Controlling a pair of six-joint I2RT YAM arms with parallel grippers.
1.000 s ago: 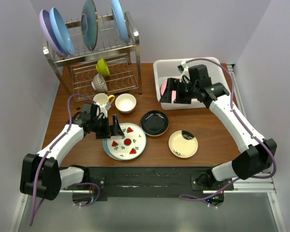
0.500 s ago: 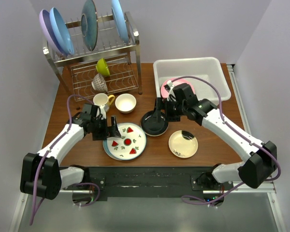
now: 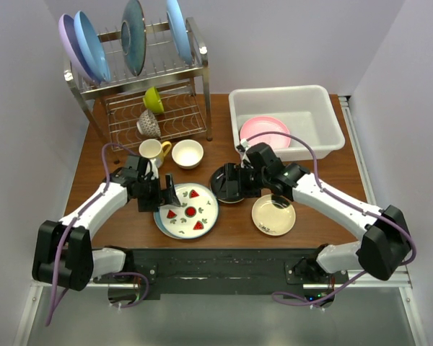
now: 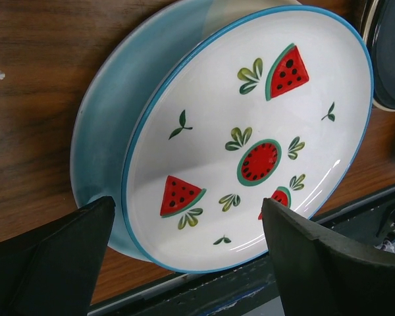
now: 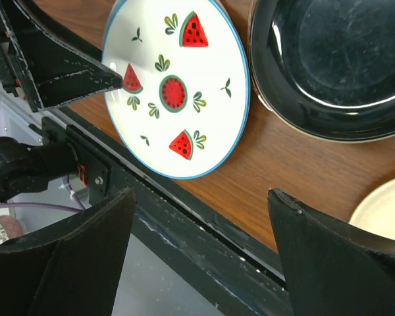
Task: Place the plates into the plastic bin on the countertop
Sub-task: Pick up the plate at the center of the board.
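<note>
**Two grippers spread wide; one plate in the bin**

Both grippers stand open and we see nothing held in either.

1. Left gripper (image 4: 187, 210): in the left wrist view its two fingers are spread to either side of the near edge of the fruit-slice plate (image 4: 250, 131). We cannot tell whether either finger touches the plate.
2. Fruit-slice plate: it rests on top of a teal plate (image 4: 112, 118), which shows as a crescent along one side. Both lie on the countertop (image 3: 332, 166), near its front edge and left of centre.
3. Right gripper (image 5: 201, 197): its fingers are spread wide with only the table edge and bare wood between them. In the top view it hangs over the glossy black plate (image 3: 231, 184).
4. Glossy black plate: it lies flat at the centre of the countertop, just beside the fruit-slice plate. A pale rim shows beneath its edge in the right wrist view.
5. Small cream plate (image 3: 273, 214): it lies flat to the right of the black plate, near the front edge.
6. Pink plate (image 3: 263, 130): it lies inside the plastic bin (image 3: 234, 108), toward the bin's near-left corner. The bin stands at the far right of the countertop.
7. Wire rack (image 3: 159, 72): it stands at the far left, holding large plates upright and cups below. A yellow mug (image 3: 154, 150) and a cream bowl (image 3: 187, 153) sit in front of it.
</note>
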